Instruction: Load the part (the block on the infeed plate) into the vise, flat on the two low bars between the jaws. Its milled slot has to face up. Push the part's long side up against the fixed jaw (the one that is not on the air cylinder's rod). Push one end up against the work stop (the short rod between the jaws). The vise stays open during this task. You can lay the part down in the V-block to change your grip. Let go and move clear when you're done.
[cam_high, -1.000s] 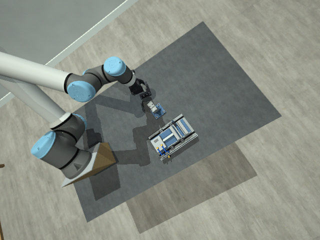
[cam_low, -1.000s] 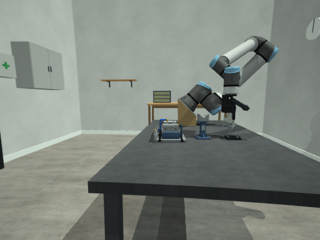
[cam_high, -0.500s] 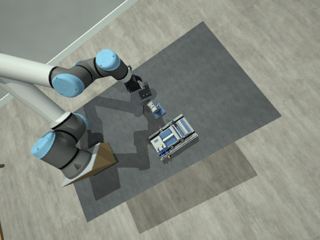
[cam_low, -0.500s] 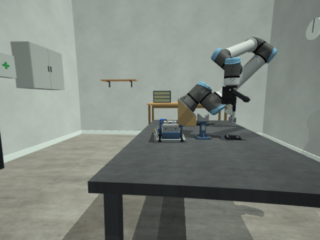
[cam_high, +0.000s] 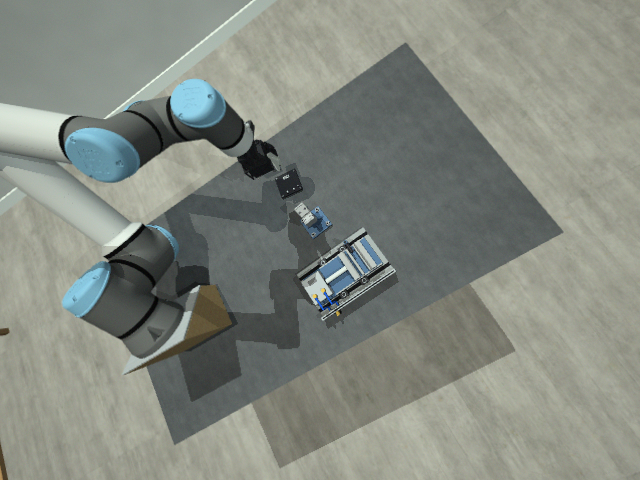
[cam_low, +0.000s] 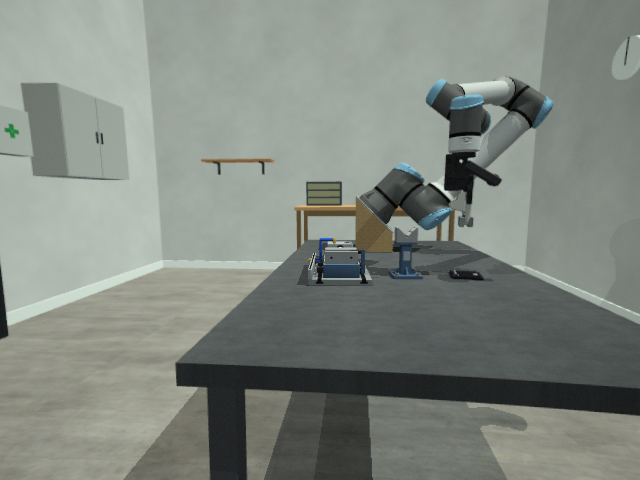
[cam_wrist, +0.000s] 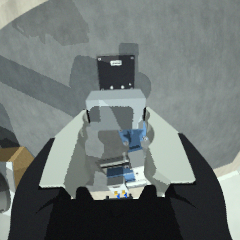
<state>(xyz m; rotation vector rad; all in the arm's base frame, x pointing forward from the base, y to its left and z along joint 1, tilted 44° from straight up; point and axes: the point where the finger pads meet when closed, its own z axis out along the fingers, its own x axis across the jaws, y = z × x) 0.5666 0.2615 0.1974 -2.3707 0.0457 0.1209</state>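
Wrist view: my fingers (cam_high: 279, 166) (cam_low: 467, 215) are clamped on the part (cam_low: 461, 222) (cam_wrist: 116, 96), held above the infeed plate (cam_high: 288, 184) (cam_low: 466, 275) (cam_wrist: 116, 72). Beyond stand the V-block (cam_high: 308, 218) (cam_low: 405, 236) and the open vise (cam_high: 347, 263) (cam_low: 340, 256) (cam_wrist: 120, 174); swinging across too low could knock the part askew, and a wrong turn (I cannot confirm the slot's facing) could seat it badly.

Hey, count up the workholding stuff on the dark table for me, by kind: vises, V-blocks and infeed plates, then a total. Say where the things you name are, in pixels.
Vise (cam_high: 330, 275) (cam_low: 341, 270): 1
V-block (cam_high: 305, 213) (cam_low: 405, 236): 1
Infeed plate (cam_high: 288, 183) (cam_low: 466, 275) (cam_wrist: 116, 75): 1
Total: 3
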